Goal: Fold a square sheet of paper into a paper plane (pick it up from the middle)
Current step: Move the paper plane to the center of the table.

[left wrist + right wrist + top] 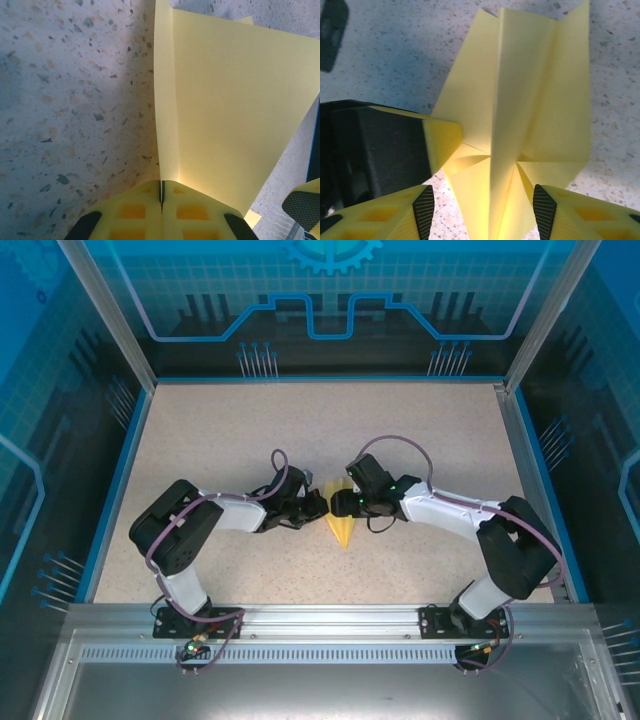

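The left gripper (161, 200) sits closest to its own lens, its yellow fingers pressed flat together with a fold of the paper plane (235, 110) pinched between them. The sheet rises from that seam as a tall wing above the speckled counter (65, 100). In the right wrist view the right gripper (484, 210) is about half open. Its black pads (425, 210) stand on either side of the plane's centre ridge (500, 100), and it grips nothing that I can see.

The paper is already a dart with a centre crease and two wings, so the folding looks nearly done. The step in hand seems to be shaping or handing over the body. The next move probably calls for the right gripper to pinch the ridge squarely, clear of the wings, while the left gripper holds firm.

From above, the paper plane (340, 525) lies mid-counter between the two grippers, its point towards the arm bases, though the jaws are too small there to judge. The left wrist view gives the closed seam and a corner of the right pad. The right wrist view gives the crease layout, and the left finger (442, 142) touching the plane's side
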